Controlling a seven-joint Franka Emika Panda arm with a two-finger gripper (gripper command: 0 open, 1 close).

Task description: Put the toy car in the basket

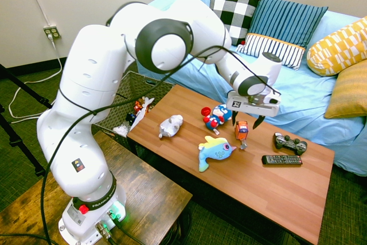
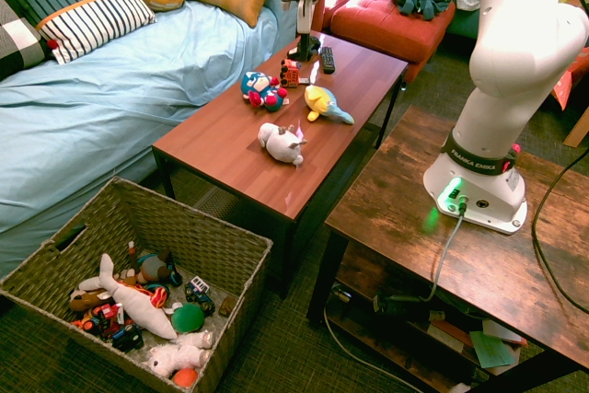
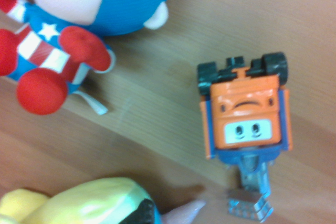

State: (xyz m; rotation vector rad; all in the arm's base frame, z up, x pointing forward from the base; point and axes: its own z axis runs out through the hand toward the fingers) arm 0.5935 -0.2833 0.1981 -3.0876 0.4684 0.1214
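The toy car (image 1: 241,130) is a small boxy orange toy with blue sides, standing on the wooden coffee table (image 1: 287,187) between a plush figure and a game controller. My gripper (image 1: 247,120) hovers just above it, open, one finger on each side and nothing held. The wrist view shows the toy car (image 3: 244,111) from above, its face panel and black wheels visible. From the other side the toy car (image 2: 291,72) sits near the table's far end. The basket (image 1: 112,104) is a large woven one with sloping sides, on the floor beyond the table's other end; the basket (image 2: 241,296) holds several toys.
Beside the car lie a red-and-blue plush figure (image 1: 216,116), a blue-and-yellow plush fish (image 1: 217,150), a grey game controller (image 1: 289,143) and a black remote (image 1: 281,159). A white plush (image 1: 171,125) sits nearer the basket. A blue sofa (image 1: 275,93) runs along the table's far side.
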